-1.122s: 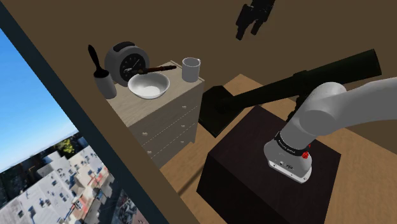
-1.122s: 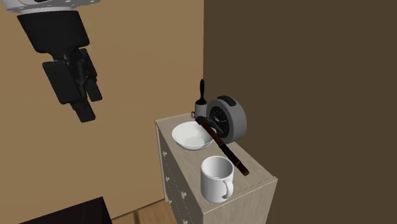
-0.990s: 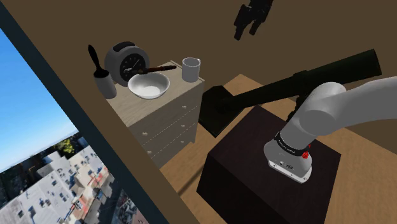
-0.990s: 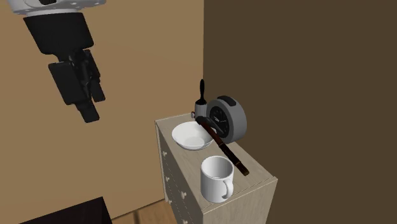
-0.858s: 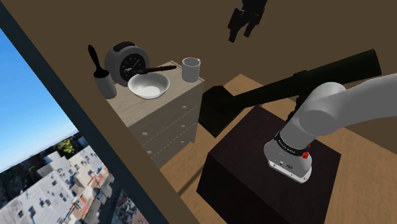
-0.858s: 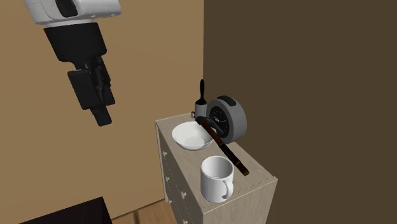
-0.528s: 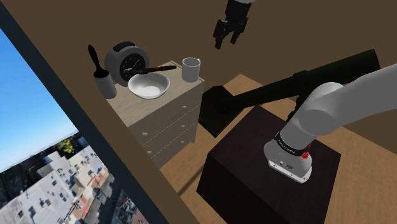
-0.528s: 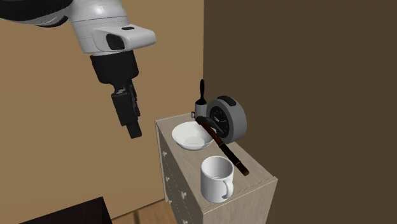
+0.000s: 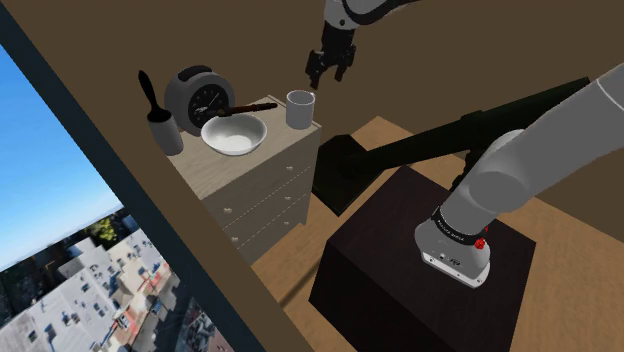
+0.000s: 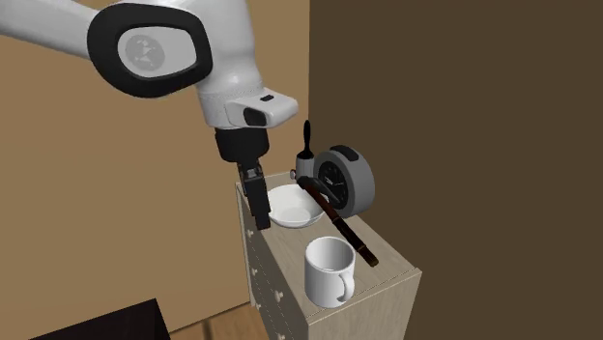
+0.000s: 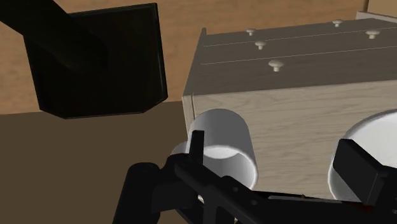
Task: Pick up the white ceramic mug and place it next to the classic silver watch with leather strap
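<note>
A white mug [image 9: 300,109] stands upright at the corner of a pale wooden dresser [image 9: 262,190]. In the second exterior view the mug [image 10: 331,270] has its handle toward the dresser's side edge. The dark-strapped watch [image 9: 246,107] lies between the mug and a round grey clock [image 9: 198,97], its strap [image 10: 339,222] partly over a white bowl [image 9: 233,134]. My gripper [image 9: 323,74] hangs in the air above and just beside the mug, open and holding nothing. In the wrist view the mug [image 11: 223,145] shows by one of the parted fingers [image 11: 196,147].
A black-handled brush [image 9: 157,120] stands behind the clock. The bowl [image 10: 290,207] is close below my gripper [image 10: 259,209] in the second exterior view. A black angular object [image 9: 440,135] lies on the floor beside the dresser. A window [image 9: 60,230] runs along the shoulder view's left.
My arm has swung from high above the floor toward the dresser and lower, bringing the gripper close over the mug. Nothing on the dresser has moved.
</note>
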Controlling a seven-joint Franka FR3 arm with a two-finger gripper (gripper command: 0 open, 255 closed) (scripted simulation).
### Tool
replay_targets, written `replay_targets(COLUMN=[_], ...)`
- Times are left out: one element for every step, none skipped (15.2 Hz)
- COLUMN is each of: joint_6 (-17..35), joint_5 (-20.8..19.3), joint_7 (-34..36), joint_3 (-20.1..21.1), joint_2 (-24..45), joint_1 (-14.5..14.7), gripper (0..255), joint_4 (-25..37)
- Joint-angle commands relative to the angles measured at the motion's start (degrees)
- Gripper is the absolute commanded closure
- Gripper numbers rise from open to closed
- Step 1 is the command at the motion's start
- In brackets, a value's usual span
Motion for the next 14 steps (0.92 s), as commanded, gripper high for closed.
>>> replay_targets(joint_6=[2.4, 3.4, 4.4, 5.4, 6.2, 7.0, 7.7, 8.4, 9.0, 9.5, 9.9, 10.1, 10.8, 11.4], joint_5=[-0.7, -1.1, -1.6, -2.0, -2.5, -3.0, -3.5, -4.0, -4.4, -4.9, -5.4, -5.7, -5.8, -5.9], joint_7=[1.2, 1.6, 2.1, 2.6, 3.1, 3.6, 4.1, 4.6, 5.1, 5.6, 6.0, 6.3, 6.3, 6.4], joint_3=[0.5, 0.7, 0.8, 0.9, 1.0, 1.0, 1.0, 1.0, 1.0, 0.9, 0.8, 0.8, 0.7, 0.6], joint_2=[4.9, 7.0, 9.2, 11.4, 13.6, 15.8, 18.0, 20.2, 22.4, 24.7, 26.9, 28.3, 28.7, 29.2], joint_1=[-0.2, -0.3, -0.4, -0.4, -0.5, -0.5, -0.5, -0.5, -0.4, -0.3, -0.2, -0.1, -0.1, -0.1], gripper=[0, 0, 0, 0, 0, 0, 0, 0, 0, 0, 0, 0, 0, 0], joint_4=[2.5, 3.5, 4.6, 5.8, 7.1, 8.4, 9.8, 11.3, 12.9, 14.5, 16.3, 17.4, 17.2, 17.0])
